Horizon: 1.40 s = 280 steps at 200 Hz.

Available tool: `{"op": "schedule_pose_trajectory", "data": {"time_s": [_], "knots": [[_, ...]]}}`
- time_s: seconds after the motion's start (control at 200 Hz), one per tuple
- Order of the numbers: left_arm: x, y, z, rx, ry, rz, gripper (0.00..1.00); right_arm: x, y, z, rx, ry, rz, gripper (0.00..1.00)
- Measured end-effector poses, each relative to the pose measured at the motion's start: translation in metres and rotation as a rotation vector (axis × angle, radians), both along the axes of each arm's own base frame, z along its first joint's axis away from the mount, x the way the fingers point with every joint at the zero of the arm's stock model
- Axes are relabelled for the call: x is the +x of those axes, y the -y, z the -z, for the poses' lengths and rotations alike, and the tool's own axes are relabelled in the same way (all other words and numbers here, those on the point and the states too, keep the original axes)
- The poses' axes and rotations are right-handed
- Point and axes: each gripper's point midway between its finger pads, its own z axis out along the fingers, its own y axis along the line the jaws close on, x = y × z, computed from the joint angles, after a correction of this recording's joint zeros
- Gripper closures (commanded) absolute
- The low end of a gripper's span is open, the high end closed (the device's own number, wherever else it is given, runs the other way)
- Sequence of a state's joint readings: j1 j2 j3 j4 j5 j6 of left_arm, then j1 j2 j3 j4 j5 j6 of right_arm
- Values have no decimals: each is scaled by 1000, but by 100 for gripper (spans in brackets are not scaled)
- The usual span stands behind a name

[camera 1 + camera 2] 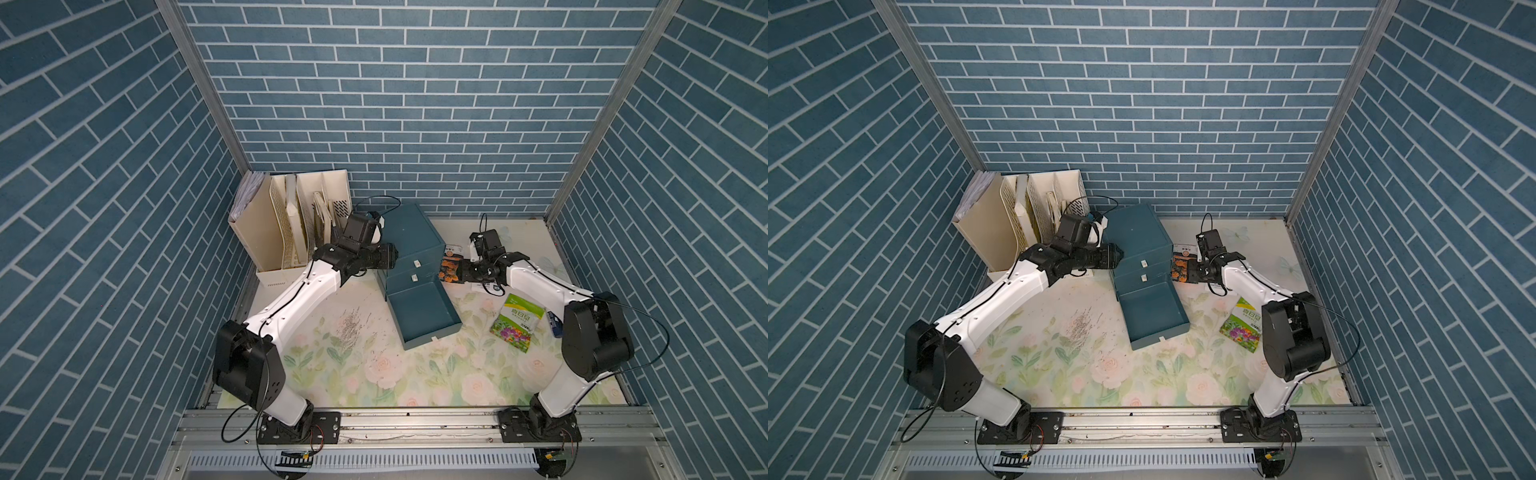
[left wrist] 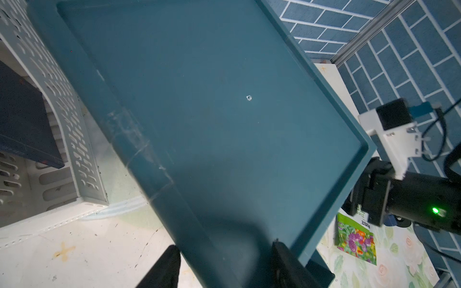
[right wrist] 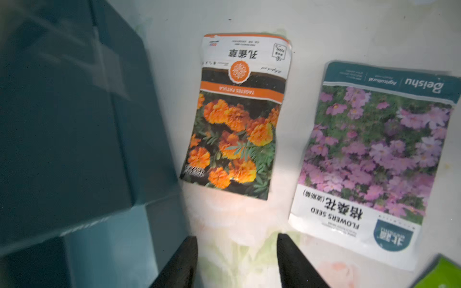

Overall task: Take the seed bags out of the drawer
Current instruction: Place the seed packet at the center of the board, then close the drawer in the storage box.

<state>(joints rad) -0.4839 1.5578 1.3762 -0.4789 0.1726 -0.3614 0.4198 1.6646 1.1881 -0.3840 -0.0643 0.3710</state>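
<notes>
The teal drawer cabinet (image 1: 409, 232) (image 1: 1138, 237) has its bottom drawer (image 1: 432, 337) (image 1: 1158, 338) pulled out, and nothing shows inside. My left gripper (image 1: 392, 255) (image 2: 224, 251) hovers part open over the cabinet top (image 2: 199, 112). Three seed bags lie on the mat outside the drawer. The orange one (image 3: 237, 124) (image 1: 449, 268) is beside the cabinet. The purple-pink one (image 3: 369, 154) lies next to it, mostly hidden under my arm in both top views. The green one (image 1: 517, 322) (image 1: 1241, 326) (image 2: 356, 239) is farther right. My right gripper (image 3: 237, 239) (image 1: 461, 272) hovers open just short of the orange bag, with nothing between its fingers.
A cream file organiser (image 1: 286, 224) stands at the back left, close to my left arm. A small dark blue object (image 1: 555, 324) lies right of the green bag. Dark crumbs (image 1: 353, 328) are scattered on the floral mat left of the drawer. Brick-pattern walls enclose three sides.
</notes>
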Motion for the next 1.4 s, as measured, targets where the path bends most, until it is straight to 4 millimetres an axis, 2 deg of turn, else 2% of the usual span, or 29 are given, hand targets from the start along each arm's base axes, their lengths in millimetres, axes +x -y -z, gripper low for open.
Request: {"op": "schedule_pose_trajectory", "data": {"time_s": [0.28,0.425,0.535,0.685,0.795,0.985,1.4], "knots": [[0,-1,0,7,4,3,38,-72,-15,-32,111,21,-95,39],[0,-1,0,9,6,5,39,-112,-42,-42,155,35,-186,39],[0,-1,0,11,7,7,38,-142,-55,-28,163,0,-231,38],[0,-1,0,12,8,8,38,-179,-57,3,135,-56,-252,38],[0,-1,0,13,9,9,39,-200,-61,18,111,-66,-271,38],[0,-1,0,14,9,10,39,-218,-73,26,89,-30,-304,36],[0,-1,0,15,10,12,39,-218,-80,51,27,57,-277,36]]}}
